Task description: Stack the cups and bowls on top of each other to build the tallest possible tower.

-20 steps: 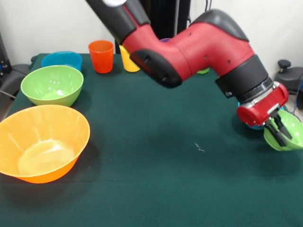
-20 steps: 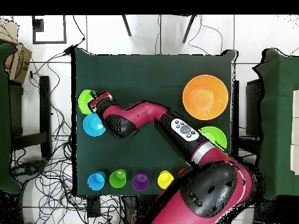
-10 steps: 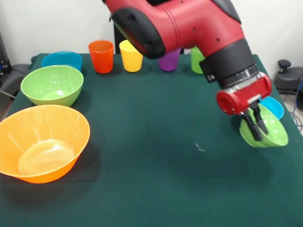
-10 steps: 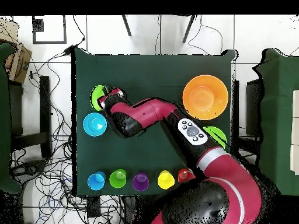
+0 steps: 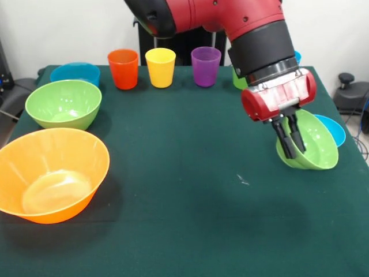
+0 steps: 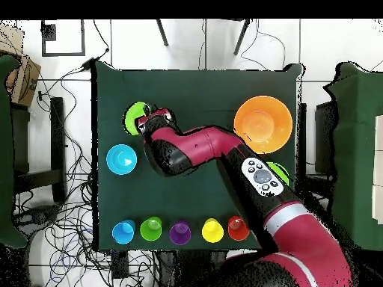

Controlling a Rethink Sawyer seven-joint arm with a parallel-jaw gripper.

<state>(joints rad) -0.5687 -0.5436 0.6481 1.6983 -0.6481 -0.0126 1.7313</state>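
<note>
Gripper [image 5: 291,145] is pinched on the rim of the small green bowl [image 5: 310,143], one finger inside, one outside, and the bowl hangs tilted with its mouth turned toward the front camera, lifted or just skimming the table [image 5: 184,208], hard to call. No tower stands yet, by the look of it, so this bowl reads as the first piece being carried to a building spot.

From the bowl, front view: the small blue bowl [image 5: 334,129] sits just beside it at about 2 o'clock, partly hidden behind it. The cups line the far edge: orange cup [image 5: 123,68], yellow cup [image 5: 160,67] and purple cup [image 5: 206,66] at 10 to 11 o'clock, well apart; the green cup [image 5: 237,79] only peeks from behind the wrist. The big orange bowl [image 5: 51,173] is at 9 o'clock, well apart; the medium green bowl [image 5: 63,104] and medium blue bowl [image 5: 75,73] sit behind it.

Overhead, bowl in hand [image 6: 135,116] is near the table's left edge, upper half. Wide open cloth lies toward the middle, so the free room is inward; outward the edge is close. Setting it down calls for levelling the tilt first, I'd judge, or it may rock
</note>
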